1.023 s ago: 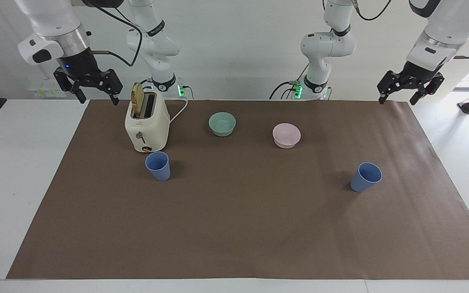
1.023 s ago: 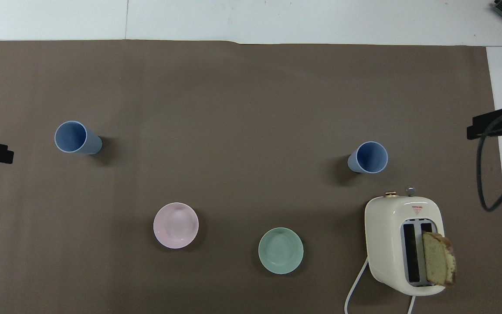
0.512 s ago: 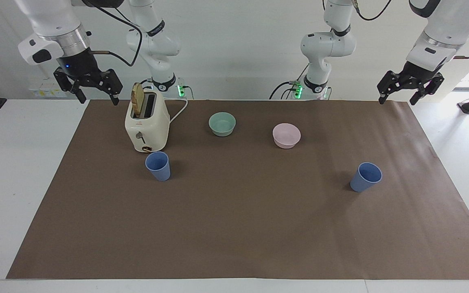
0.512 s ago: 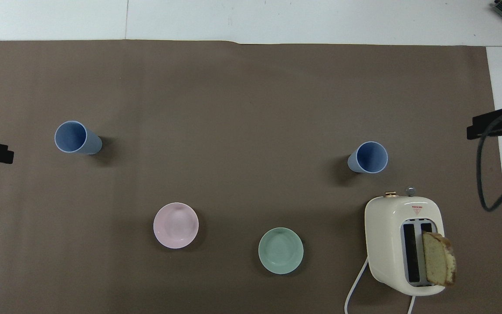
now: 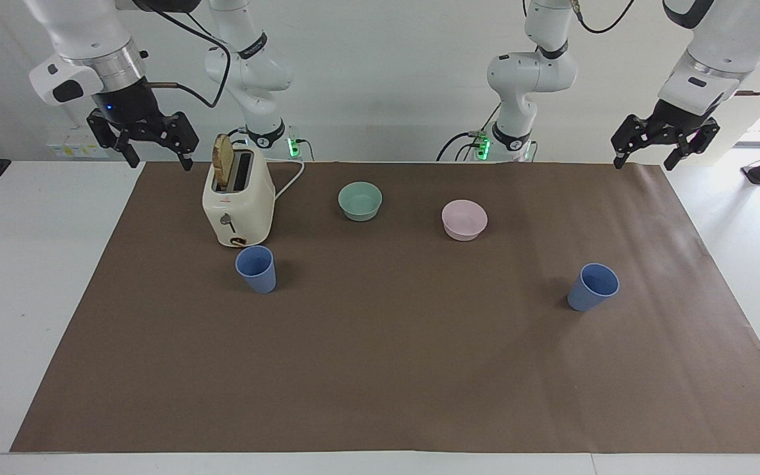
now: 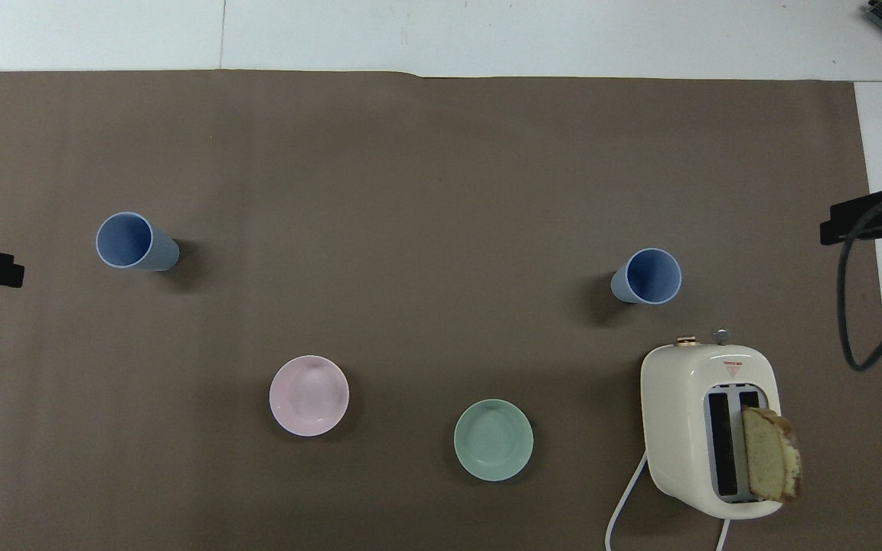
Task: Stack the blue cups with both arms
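Blue cups waiting upright and apart on the worktop, both arms up at the start

One cup [image 5: 256, 269] sits just beside the toaster [image 5: 237, 204], the other cup [image 5: 593, 287] well apart from the toaster toward the left arm's end; right gripper [image 5: 153, 160] by the toaster's top and left gripper [image 5: 644, 161] both hang open and empty, so each should drop straight over its own cup, jaws astride the rim

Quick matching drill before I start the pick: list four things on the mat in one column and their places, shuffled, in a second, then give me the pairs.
1. toaster
2. green bowl
3. pink bowl
4. bread slice

A. in a toaster slot
B. between toaster and pink bowl
C. toward the left arm's end, nearer the robots than the cups
D. beside a blue cup, at the right arm's end

Pairs: 1-D, 2-B, 3-C, 4-A
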